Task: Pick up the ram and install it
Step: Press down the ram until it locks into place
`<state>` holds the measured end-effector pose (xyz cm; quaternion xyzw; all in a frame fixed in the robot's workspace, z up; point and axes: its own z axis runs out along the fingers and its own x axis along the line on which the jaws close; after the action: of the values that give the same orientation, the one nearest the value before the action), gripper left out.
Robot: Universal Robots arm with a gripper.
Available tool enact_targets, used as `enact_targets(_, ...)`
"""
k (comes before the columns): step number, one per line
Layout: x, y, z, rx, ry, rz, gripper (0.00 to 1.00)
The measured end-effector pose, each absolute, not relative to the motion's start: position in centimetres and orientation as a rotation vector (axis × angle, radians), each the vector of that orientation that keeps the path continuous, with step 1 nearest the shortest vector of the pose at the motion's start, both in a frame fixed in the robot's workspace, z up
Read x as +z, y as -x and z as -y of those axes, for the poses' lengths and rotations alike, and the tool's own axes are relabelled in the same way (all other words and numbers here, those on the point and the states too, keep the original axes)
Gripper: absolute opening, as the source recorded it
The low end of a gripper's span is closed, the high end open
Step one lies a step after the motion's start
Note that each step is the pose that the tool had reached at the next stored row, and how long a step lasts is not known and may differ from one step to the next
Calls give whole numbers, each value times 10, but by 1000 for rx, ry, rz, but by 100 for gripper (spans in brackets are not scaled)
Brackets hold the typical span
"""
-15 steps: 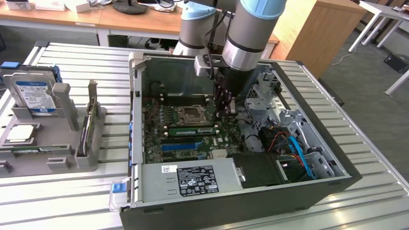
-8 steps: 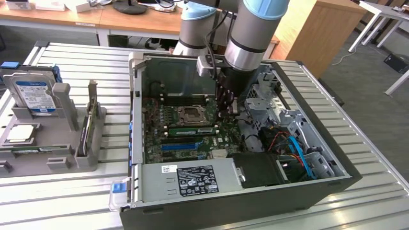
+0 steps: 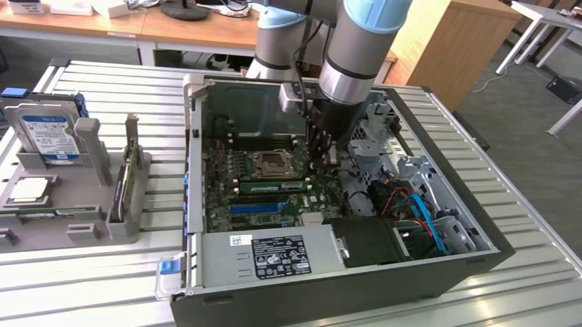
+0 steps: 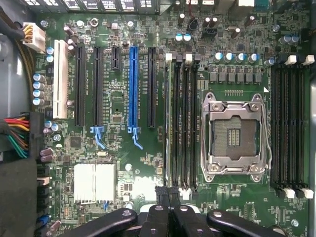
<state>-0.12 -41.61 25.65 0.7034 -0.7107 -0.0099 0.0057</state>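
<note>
The ram (image 3: 270, 184) is a thin green stick with a white label. It lies seated along a memory slot beside the CPU socket (image 3: 271, 163), inside the open computer case (image 3: 195, 170). From the wrist camera the ram (image 4: 168, 118) appears edge-on in the outermost slot of the bank next to the socket (image 4: 232, 133). My gripper (image 3: 324, 160) hangs low inside the case, just over the board at one end of that slot bank. Its black fingertips (image 4: 163, 193) are pressed together, shut, with nothing between them.
A long blue expansion slot (image 4: 133, 84) and black slots run parallel to the memory bank. Orange and blue cables (image 3: 418, 211) and a drive cage crowd the case's right side. The power supply (image 3: 272, 255) sits at the front. A grey fixture (image 3: 91, 225) outside holds a hard drive (image 3: 46, 136).
</note>
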Motion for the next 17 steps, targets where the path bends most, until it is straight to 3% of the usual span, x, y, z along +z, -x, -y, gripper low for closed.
enact_targets(17, 244, 1, 416, -31, -2202, 2225, 11)
